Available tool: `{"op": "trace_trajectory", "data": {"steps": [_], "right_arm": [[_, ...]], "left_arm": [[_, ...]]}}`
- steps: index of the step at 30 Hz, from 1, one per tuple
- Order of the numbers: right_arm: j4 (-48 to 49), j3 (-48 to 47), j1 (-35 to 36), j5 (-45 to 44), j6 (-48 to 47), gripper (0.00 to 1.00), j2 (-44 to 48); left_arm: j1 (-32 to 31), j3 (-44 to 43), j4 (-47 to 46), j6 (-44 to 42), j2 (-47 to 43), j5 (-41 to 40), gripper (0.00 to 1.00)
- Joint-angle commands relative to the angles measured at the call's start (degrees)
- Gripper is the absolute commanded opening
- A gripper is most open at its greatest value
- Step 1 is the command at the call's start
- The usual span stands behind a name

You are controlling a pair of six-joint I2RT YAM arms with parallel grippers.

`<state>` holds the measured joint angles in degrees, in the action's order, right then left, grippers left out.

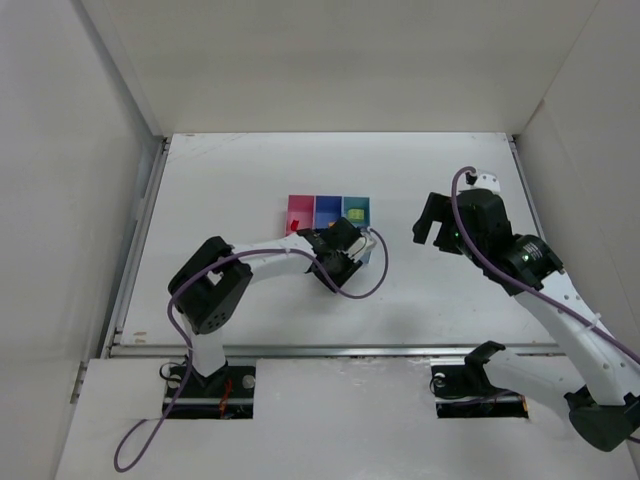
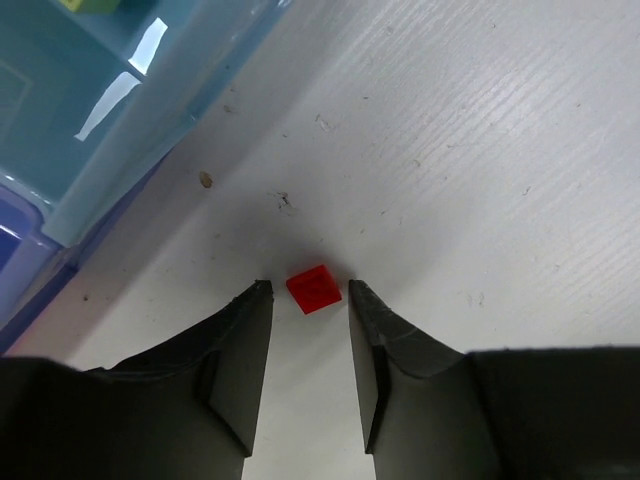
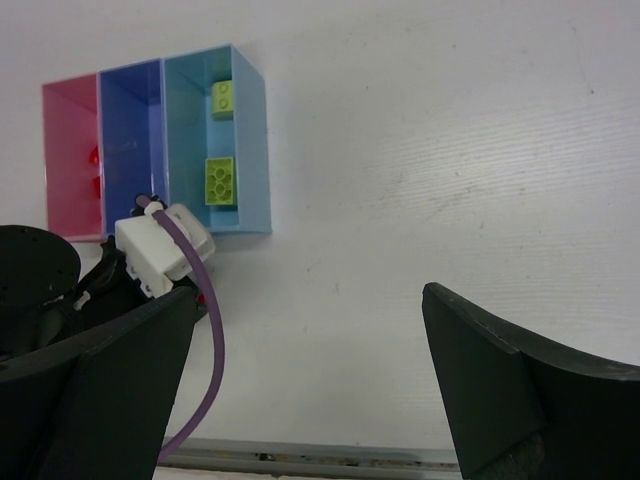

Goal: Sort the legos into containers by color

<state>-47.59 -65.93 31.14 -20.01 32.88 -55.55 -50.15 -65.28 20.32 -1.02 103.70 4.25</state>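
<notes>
A tiny red brick [image 2: 314,288] lies on the white table, just in front of the light blue bin [image 2: 90,90]. My left gripper [image 2: 308,288] is open, its two fingertips on either side of the brick, not closed on it. From above, the left gripper [image 1: 340,262] sits at the front of the joined bins: pink [image 1: 300,212], blue-violet [image 1: 328,210], light blue [image 1: 357,210]. In the right wrist view the light blue bin [image 3: 250,150] holds two yellow-green bricks [image 3: 220,182] and the pink bin [image 3: 60,130] holds red ones [image 3: 95,172]. My right gripper [image 3: 310,300] is open and empty, raised right of the bins.
The left arm's wrist and purple cable [image 3: 215,340] lie in front of the bins. White walls enclose the table [image 1: 250,180] on three sides. A metal rail [image 1: 330,350] runs along the near edge.
</notes>
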Motion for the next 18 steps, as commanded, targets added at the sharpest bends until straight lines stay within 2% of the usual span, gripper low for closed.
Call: {"op": "trace_trajectory", "data": {"steps": [1,7,8,10,18], "right_arm": [[-0.1,-2.3,0.2,-1.6,0.6,1.00,1.0],[-0.1,-2.9,0.2,-1.6,0.1,1.00,0.4],[-0.1,-2.9,0.2,-2.1,0.1,1.00,0.4],[-0.1,-3.4,0.2,-2.1,0.1,1.00,0.4],[-0.1,-3.4,0.2,-2.1,0.1,1.00,0.4]], "left_arm": [[-0.3,-0.6,0.6,-0.4,2.2,0.1,0.33],[-0.3,-1.7,2.7,-0.4,3.1,1.8,0.19],[-0.3,-0.4,2.7,-0.4,1.9,2.6,0.09],[-0.3,0.8,2.0,-0.4,0.7,3.2,0.00],[-1.4,-0.6,4.4,-3.8,-5.6,4.4,0.00]]}}
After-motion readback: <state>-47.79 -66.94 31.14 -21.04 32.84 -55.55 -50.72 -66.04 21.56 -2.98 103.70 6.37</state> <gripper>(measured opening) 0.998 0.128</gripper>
